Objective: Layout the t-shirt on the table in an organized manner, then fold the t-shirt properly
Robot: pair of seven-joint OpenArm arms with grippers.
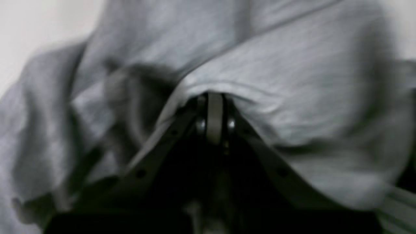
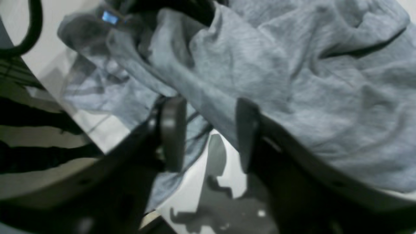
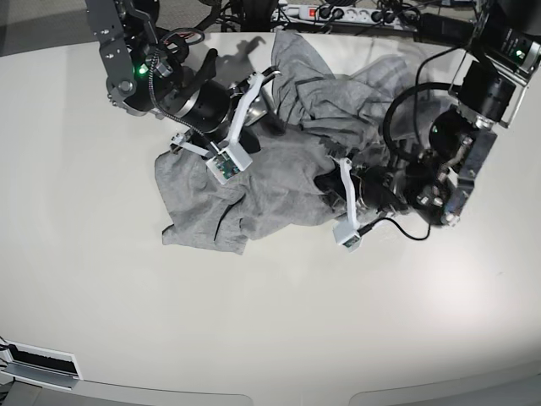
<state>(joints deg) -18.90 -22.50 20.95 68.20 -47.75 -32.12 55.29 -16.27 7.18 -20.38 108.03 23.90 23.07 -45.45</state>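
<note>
Left claw (image 1: 214, 122) clenched on t-shirt (image 1: 292, 84) fold; right claw (image 2: 208, 133) released beside cloth. Should regrasp an edge, then spread.

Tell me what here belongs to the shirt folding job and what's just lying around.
Job:
t-shirt, crumpled, not laid flat
table
left pincer, shut on the shirt
right pincer, open at the shirt's edge

Lying about:
power strip beyond the far edge
cables by the left arm
</note>
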